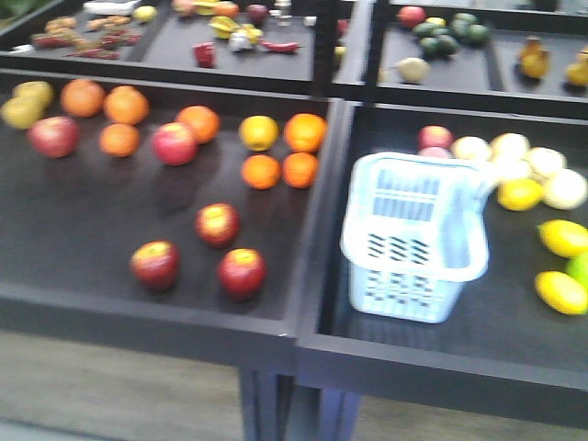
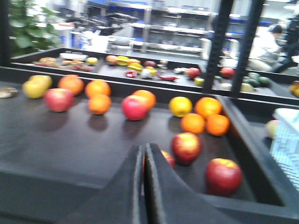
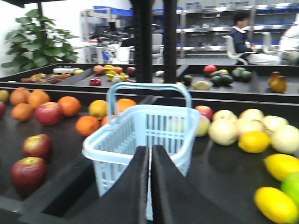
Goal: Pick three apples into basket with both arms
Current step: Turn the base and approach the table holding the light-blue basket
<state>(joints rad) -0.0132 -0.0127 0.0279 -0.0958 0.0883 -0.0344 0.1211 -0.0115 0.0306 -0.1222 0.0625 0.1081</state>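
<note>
- Apples (image 1: 218, 224), three dark red, sitting near the front of the left tray (image 1: 92, 230).
- Basket (image 1: 404, 299) upright in the right tray (image 1: 514, 340).
- Left gripper (image 2: 144, 149) pinched closed, empty; right gripper (image 3: 150, 149) too, facing it.

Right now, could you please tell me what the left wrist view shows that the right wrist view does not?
Only the left wrist view shows the left tool, shut, and a third dark red apple peeking out behind it. Only the right wrist view shows the right tool, also shut, the whole basket with its raised handle, and the yellow fruit to its right. Both show two other dark red apples, the oranges and at least an edge of the basket.
</note>
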